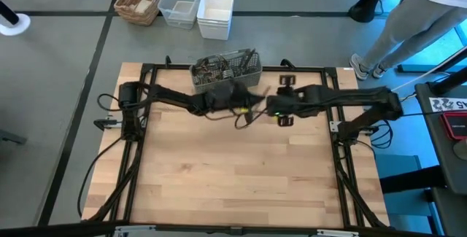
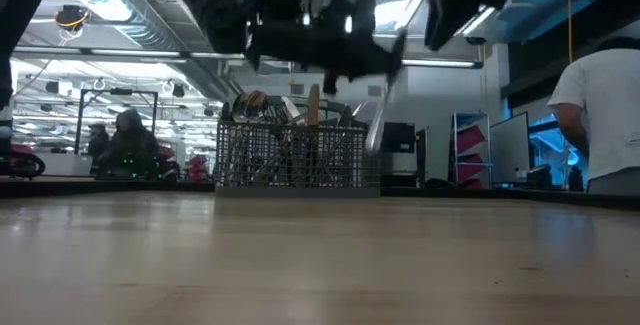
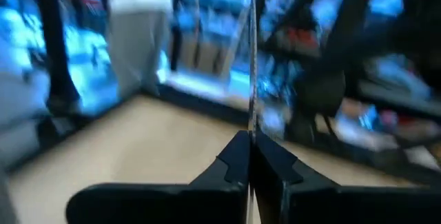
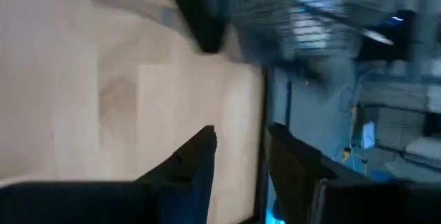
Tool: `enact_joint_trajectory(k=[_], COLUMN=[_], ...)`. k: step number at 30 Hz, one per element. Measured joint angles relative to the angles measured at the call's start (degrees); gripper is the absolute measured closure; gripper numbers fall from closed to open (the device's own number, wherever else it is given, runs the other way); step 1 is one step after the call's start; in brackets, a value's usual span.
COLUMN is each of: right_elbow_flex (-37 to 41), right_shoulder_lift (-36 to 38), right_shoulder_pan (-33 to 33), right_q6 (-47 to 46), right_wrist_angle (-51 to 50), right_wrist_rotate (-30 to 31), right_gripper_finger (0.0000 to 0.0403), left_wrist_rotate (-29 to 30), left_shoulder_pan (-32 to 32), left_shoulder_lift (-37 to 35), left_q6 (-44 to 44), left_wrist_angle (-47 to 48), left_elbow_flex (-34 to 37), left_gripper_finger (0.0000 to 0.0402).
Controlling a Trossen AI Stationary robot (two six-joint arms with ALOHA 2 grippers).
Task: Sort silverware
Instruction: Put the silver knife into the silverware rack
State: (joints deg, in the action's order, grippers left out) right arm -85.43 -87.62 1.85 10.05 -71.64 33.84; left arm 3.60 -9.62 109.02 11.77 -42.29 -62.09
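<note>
From the high view I am seeing both arms reaching inward over the far half of the counter [image 1: 241, 179], elbows out toward the side rails and wrists nearly meeting at the middle. The left hand [image 1: 244, 108] is sitting just in front of the grey mesh caddy [image 1: 226, 69], and it is pinching a thin piece of silverware [image 1: 244, 117] that is slanting down past it toward the counter. The right hand [image 1: 268, 106] is hanging just beside the left one, its arm stretching out flat from the right rail. Behind the counter, on the floor, a wicker basket [image 1: 140, 0] and white bins [image 1: 215, 12] are standing.

From the low view both wrists are hovering well above the counter, over the caddy [image 2: 297, 155], which is bristling with utensil handles. A shiny piece [image 2: 376, 125] is dangling below the hands, beside the caddy's corner, clear of the surface. A person [image 2: 600, 115] is standing at the side of the room.

In the left wrist view the left hand's fingers [image 3: 231, 165] are pressing together, clamping the thin metal strip [image 3: 252, 58] that is running straight out ahead of them.

In the right wrist view the right hand's fingers [image 4: 196, 158] are standing apart with nothing between them; the counter is lying beyond them and the caddy [image 4: 303, 17] farther ahead.
</note>
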Motion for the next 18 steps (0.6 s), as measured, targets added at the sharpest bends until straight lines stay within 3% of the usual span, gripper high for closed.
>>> enact_joint_trajectory(k=[6,12,18], right_elbow_flex=[0.0,-0.1,-0.1], right_shoulder_lift=[9.0,16.3,22.8], right_shoulder_pan=[-0.4,-1.3,-1.2], right_q6=[-3.2,-4.3,-5.1], right_wrist_angle=[2.8,5.3,6.7], right_wrist_rotate=[5.2,5.6,4.9], right_gripper_finger=[0.0272,0.0272,0.0272], left_wrist_rotate=[0.7,1.0,0.6], left_shoulder_pan=[-5.2,-13.3,-19.3], left_shoulder_lift=[-6.4,-10.6,-10.1], left_q6=[-6.1,-8.3,-9.0], left_wrist_angle=[-1.0,-1.1,2.2], left_elbow_flex=[-3.1,-6.0,-5.9], left_gripper_finger=[0.0401,0.0401,0.0401])
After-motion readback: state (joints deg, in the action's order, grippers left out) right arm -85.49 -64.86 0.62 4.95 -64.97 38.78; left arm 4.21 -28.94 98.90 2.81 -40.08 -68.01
